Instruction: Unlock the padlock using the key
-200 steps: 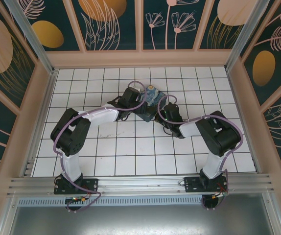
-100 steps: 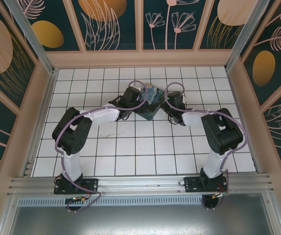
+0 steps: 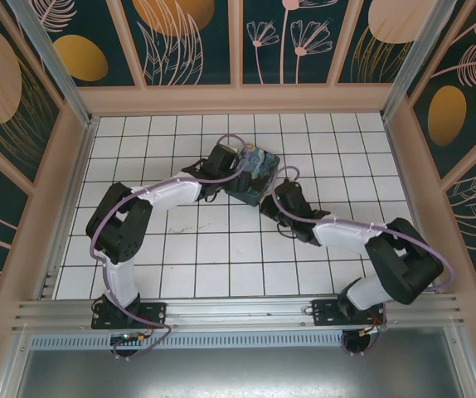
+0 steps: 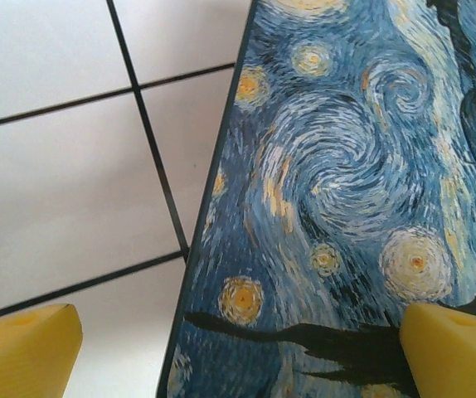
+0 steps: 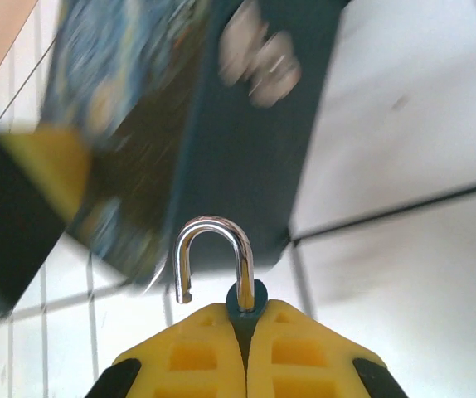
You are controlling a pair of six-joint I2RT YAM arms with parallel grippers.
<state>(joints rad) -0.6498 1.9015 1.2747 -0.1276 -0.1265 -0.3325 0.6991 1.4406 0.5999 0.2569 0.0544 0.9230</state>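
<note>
left gripper (image 4: pixel 238 356): spread wide, nothing pinched.
left fingertips (image 4: pixel 22 352): one is seen over the white tiles (image 4: pixel 55 182) just off the tin box (image 4: pixel 346 191), the other over the box's painted lid. The lid's edge runs between them.
left gripper, top view: placed at the box's left side, tips pointed at the box.
right gripper (image 5: pixel 242 319): pressed together, the padlock (image 5: pixel 245 269) pinched between the yellow fingers.
padlock body: clamped in the grip, so only a sliver of dark blue is exposed at the fingertips.
shackle (image 5: pixel 213 222): silver and swung open. One leg is seated in the body and the other leg's end hangs free.
padlock position: held just beside the box's dark side wall, toward its near corner, over the tiles.
right gripper, top view: seen at the box's near-right corner, opposite the left gripper.
tin box: set on the tiles, turned diagonal to the tile grid, with a blue swirl painting on the lid.
box side: a pale metal fitting (image 5: pixel 259 54) is seen on the dark wall, too blurred to identify.
</note>
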